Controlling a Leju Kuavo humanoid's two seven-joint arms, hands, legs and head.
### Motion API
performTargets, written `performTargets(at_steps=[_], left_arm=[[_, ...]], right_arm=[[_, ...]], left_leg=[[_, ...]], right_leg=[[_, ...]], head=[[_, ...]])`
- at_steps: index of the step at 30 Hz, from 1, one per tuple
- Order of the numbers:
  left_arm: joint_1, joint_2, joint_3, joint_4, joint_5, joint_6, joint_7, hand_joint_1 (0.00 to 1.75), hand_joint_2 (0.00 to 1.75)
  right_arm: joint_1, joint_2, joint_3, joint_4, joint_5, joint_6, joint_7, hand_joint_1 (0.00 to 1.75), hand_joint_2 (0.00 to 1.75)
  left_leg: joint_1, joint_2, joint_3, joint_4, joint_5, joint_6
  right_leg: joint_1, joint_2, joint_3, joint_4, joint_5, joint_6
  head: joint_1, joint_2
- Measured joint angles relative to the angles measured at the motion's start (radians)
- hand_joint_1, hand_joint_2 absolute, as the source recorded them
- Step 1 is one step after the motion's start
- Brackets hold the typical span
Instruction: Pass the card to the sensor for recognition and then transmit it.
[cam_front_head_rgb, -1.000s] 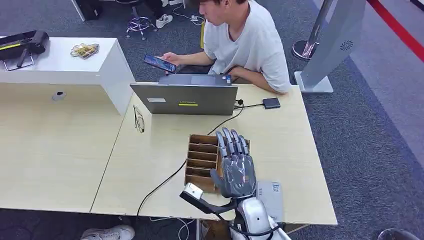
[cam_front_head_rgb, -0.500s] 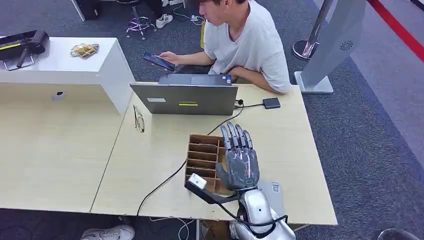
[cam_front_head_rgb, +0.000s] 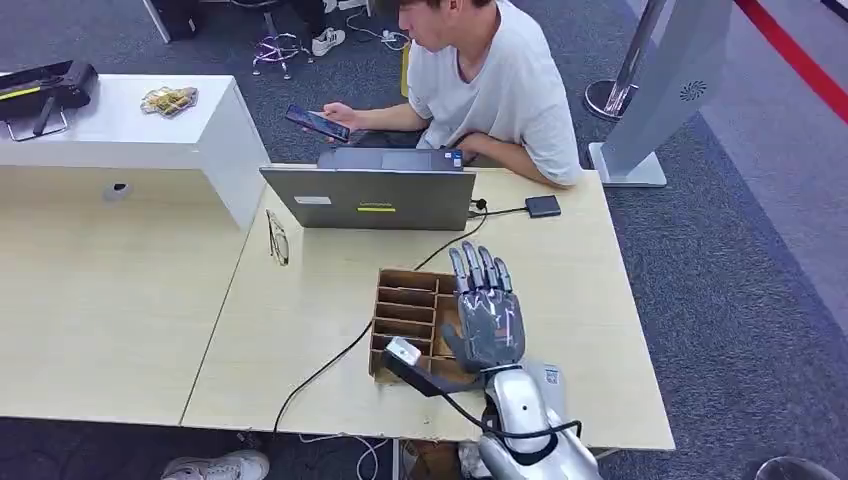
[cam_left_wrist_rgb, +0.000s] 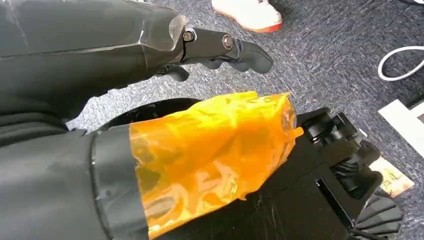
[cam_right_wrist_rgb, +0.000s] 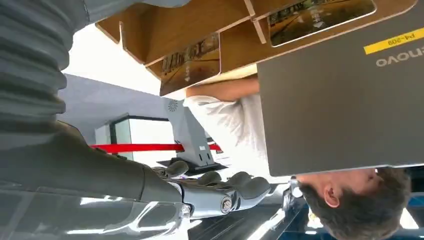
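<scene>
At the near edge of a pale wooden table (cam_front_head_rgb: 130, 330), the robot's right hand (cam_front_head_rgb: 485, 312) rises from a silver forearm, palm down, its fingers (cam_front_head_rgb: 478, 268) straight, close together and holding nothing. It hovers over the right side of a wooden slotted card holder (cam_front_head_rgb: 405, 322), which sits near the table's front edge. In the right wrist view, cards (cam_right_wrist_rgb: 320, 16) printed with a dark picture stand in the holder's compartments; how many there are is hard to judge. A flat grey sensor pad (cam_front_head_rgb: 545, 388) lies on the table just right of the wrist. A black cable (cam_front_head_rgb: 330, 365) trails from the holder's left side off the near edge. The left hand (cam_left_wrist_rgb: 220, 50) hangs over grey carpet, fingers loosely curled on nothing. Farther back, a grey laptop (cam_front_head_rgb: 370, 195) stands open with its lid toward the robot. Beyond it, a person (cam_front_head_rgb: 490, 85) in a white shirt sits looking at a phone (cam_front_head_rgb: 318, 124).
</scene>
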Motion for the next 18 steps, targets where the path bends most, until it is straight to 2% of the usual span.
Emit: performTargets(at_steps=[18], left_arm=[[0.0,0.0,0.0,0.0,0.002,0.003,0.0,0.0,0.0]], right_arm=[[-0.03,-0.006,-0.016,-0.003,-0.064,0.084,-0.019,0.0,1.75]], left_leg=[[0.0,0.0,0.0,0.0,0.0,0.0]], right_leg=[[0.0,0.0,0.0,0.0,0.0,0.0]], head=[[0.0,0.0]])
